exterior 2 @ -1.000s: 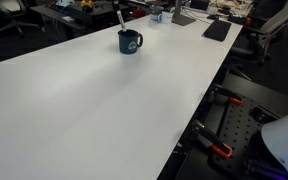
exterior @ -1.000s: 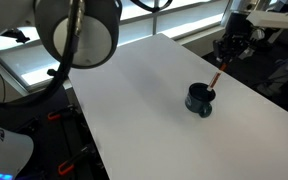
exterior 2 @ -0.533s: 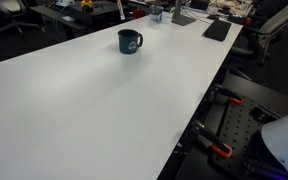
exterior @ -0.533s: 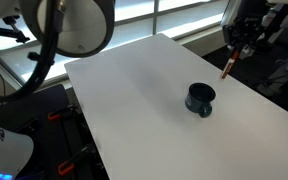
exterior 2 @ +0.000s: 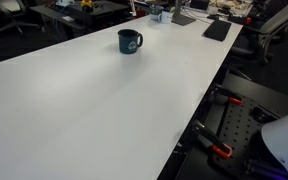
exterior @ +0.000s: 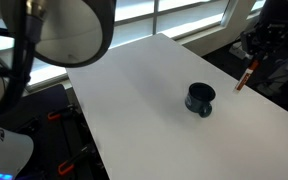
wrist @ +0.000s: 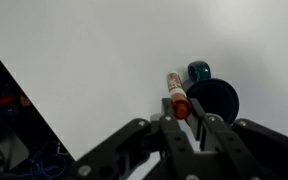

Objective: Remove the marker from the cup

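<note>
the marker point(exterior: 243, 77) is out of the cup point(exterior: 200, 98), lifted clear and pinched in our tool point(wrist: 182, 118); we judge only setting it down remains.

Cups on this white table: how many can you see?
1. The dark cup stands on the white table, with the pincer holding the marker clear of it. Blurred clutter at the table's far end in an exterior view might hide others.
</note>
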Controlling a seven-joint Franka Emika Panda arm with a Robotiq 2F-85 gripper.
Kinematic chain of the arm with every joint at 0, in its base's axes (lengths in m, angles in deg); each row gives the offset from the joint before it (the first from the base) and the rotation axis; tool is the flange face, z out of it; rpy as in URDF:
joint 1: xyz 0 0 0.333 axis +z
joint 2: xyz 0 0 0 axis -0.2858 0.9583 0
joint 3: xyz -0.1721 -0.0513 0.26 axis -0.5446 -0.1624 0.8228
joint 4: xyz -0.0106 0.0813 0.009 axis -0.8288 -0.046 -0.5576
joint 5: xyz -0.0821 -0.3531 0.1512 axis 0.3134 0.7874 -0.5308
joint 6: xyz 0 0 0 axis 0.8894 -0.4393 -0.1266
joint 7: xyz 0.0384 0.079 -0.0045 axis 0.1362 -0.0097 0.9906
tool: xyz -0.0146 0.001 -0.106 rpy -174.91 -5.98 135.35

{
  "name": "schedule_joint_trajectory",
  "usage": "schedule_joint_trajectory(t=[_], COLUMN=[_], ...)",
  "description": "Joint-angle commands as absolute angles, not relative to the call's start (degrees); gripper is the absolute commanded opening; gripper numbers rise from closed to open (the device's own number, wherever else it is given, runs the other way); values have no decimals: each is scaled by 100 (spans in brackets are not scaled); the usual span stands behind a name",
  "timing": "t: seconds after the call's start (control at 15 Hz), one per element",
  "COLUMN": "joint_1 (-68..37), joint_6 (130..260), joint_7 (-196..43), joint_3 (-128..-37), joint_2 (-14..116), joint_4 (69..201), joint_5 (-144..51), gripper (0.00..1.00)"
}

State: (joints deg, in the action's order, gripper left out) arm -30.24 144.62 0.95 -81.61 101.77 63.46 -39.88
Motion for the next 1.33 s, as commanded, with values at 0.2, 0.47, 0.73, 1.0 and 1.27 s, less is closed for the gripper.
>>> schedule_joint_trajectory(t=[0.2,0.47,0.73,1.0,1.27], joint_1=[-3412,-3587,-3658,-3681,-3688], joint_6=[14798,14773,14785,14856,14946], joint_7=[-134,-172,-213,-330,-473], joint_3=[-8175,-8093,-8048,-8045,-8023], joint_2=[10299,10770,11139,11399,11326], joint_4=[6506,6273,6269,6254,6415], joint_5=[-4263,-4522,-4665,-4734,-4791], gripper=[4,4,4,4,44])
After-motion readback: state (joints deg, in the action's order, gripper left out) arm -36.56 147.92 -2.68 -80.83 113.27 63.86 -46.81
